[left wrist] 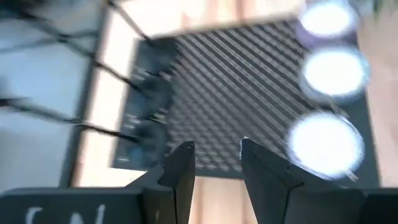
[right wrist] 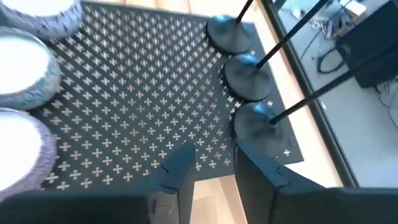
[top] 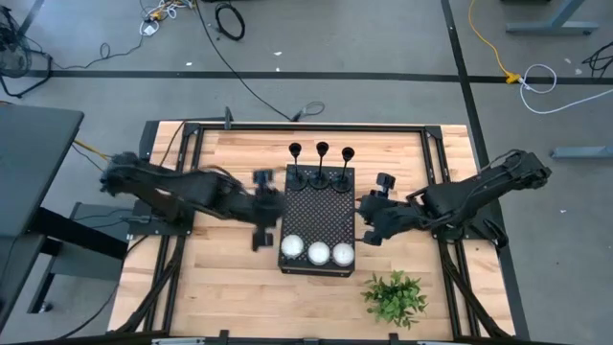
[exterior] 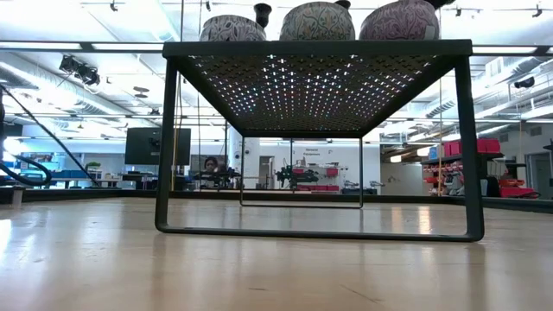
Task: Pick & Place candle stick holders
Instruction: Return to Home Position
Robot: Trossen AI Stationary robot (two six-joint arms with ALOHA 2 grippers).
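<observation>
Three slim black candle stick holders stand upright in a row on their round bases at the far end of the black perforated box. They also show in the right wrist view and, blurred, in the left wrist view. My left gripper is open and empty at the box's left edge. My right gripper is open and empty at the box's right edge, close to the rightmost holder's base.
Three white round candles in patterned cups sit in a row on the near end of the box top. A small green plant stands on the table near the front right. A black frame borders the wooden table.
</observation>
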